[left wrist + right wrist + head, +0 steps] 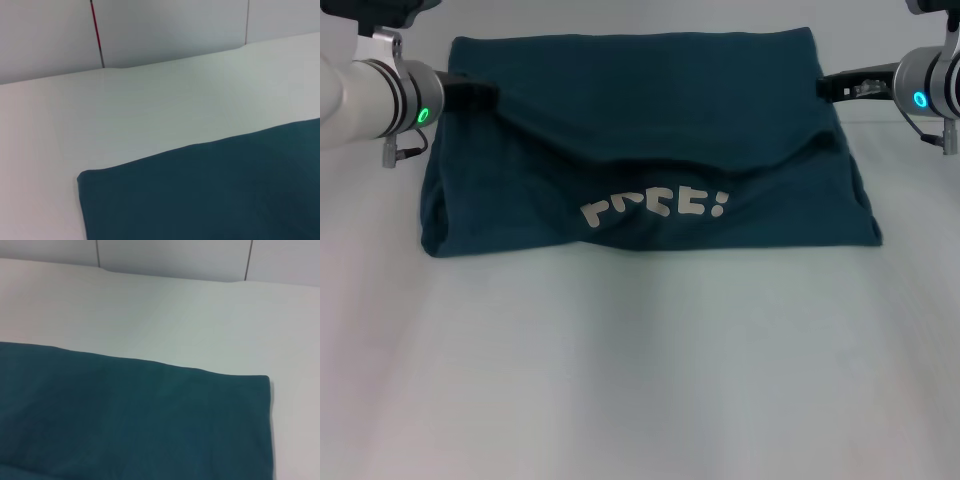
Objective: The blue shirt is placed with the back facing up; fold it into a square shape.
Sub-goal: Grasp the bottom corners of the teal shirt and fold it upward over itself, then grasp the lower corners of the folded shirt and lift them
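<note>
The blue shirt (650,150) lies on the white counter (640,380), already folded into a broad band, with a loose upper layer sagging toward me and baring white block lettering (655,207) along its lower fold. My left pincer (470,95) is at the shirt's far left edge and my right pincer (832,87) at its far right edge; each looks to be opening on the cloth there, though the grip itself is hard to see, so I judge that rather than know it. To do this fold well, I should carry both edges at the same height and pace, keeping the layer taut so the sagging middle lies flat, then set the edge down parallel to the near hem. The lettering shows upside down and partly tucked; I cannot read it with confidence.
</note>
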`<state>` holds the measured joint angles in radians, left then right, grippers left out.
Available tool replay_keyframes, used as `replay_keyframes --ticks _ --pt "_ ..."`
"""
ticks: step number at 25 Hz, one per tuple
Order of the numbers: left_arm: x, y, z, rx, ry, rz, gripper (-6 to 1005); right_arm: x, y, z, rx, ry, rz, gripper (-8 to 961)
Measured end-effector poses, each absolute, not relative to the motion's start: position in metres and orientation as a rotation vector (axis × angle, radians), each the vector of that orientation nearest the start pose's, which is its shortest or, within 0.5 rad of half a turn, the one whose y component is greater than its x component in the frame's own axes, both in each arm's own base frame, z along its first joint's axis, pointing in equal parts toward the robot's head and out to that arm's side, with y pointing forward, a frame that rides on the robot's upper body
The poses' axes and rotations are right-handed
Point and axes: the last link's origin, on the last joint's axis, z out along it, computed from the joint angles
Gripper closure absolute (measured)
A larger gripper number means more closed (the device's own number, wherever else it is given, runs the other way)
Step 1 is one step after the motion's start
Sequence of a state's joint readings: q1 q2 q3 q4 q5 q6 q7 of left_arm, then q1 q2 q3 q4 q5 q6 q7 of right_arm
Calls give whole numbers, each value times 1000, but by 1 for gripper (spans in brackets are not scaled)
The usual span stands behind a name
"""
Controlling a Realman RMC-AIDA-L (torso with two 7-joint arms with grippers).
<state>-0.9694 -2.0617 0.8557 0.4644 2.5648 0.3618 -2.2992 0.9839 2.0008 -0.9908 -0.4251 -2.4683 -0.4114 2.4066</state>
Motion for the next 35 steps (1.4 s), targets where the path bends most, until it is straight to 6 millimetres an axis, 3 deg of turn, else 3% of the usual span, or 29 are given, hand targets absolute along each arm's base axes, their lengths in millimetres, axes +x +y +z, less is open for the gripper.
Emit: replay_keyframes --ticks 1,6,11,14,25,35 --pt "-219 506 14 -1900 -877 -139 872 215 510 19 -1928 953 152 745" --pt "-226 504 18 -1865 -950 -169 765 217 508 20 -1942 977 147 507" --pt "-233 500 23 -1859 -1005 -183 645 219 504 21 -1963 1038 163 444" --pt "-237 497 24 -1864 -1032 -187 539 222 500 24 -1970 1088 186 445" --pt "-256 466 39 -1797 -1229 -374 538 244 456 40 -2036 1345 449 448" --pt "-285 432 47 -1760 -1461 -562 545 268 419 44 -2089 1441 619 448"
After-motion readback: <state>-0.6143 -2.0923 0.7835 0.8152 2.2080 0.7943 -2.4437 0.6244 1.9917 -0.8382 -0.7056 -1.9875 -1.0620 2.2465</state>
